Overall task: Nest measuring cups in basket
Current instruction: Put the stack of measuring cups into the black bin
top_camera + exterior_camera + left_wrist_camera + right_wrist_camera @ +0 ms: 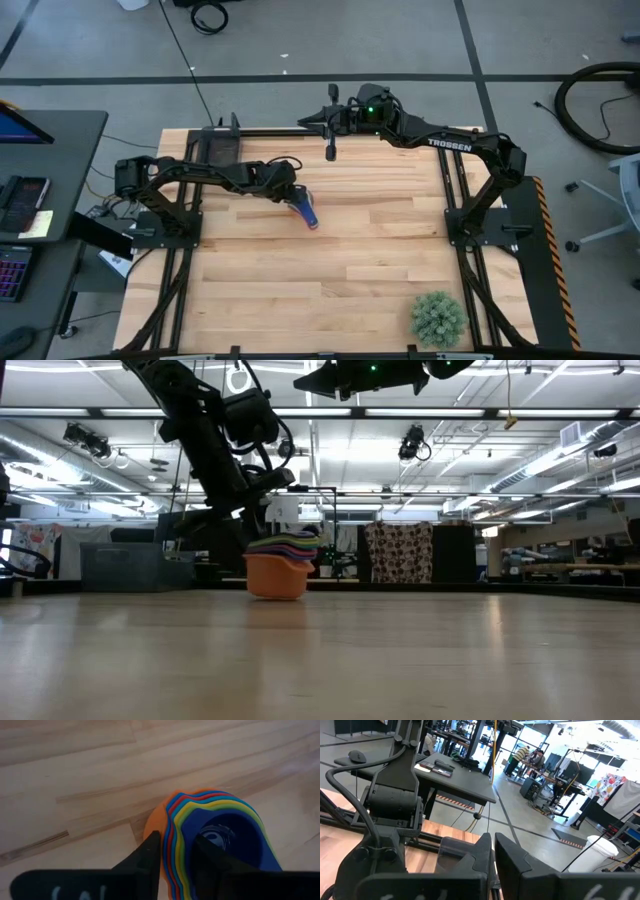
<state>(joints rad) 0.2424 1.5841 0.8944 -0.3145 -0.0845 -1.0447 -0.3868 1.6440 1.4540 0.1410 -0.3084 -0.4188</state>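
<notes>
The measuring cups [309, 213] sit nested in one stack on the middle of the table, orange outermost and dark blue innermost. In the low view the stack [277, 568] shows its orange bottom at the table top. My left gripper [176, 862] reaches in from the table's left and is shut on the stack's wall. The dark basket [220, 148] stands at the far left edge of the table, apart from the stack. My right gripper [493, 851] hovers shut at the far edge [330, 150], touching nothing. My left gripper pinches the left wall of the nested stack [172, 845]. One finger [212, 865] is inside the dark blue innermost cup and the other [147, 860] is outside against the orange cup, with several rims between them. The fingers slant down from the table's left. The stack's orange bottom [277, 590] seems to rest on the table.
A spiky green plant ball [438, 318] lies near the table's near right corner. The bare wooden table [380, 260] spreads around the stack. Arm bases and dark rails run along the left, right and far edges. A desk with devices [30, 200] stands left of the table.
</notes>
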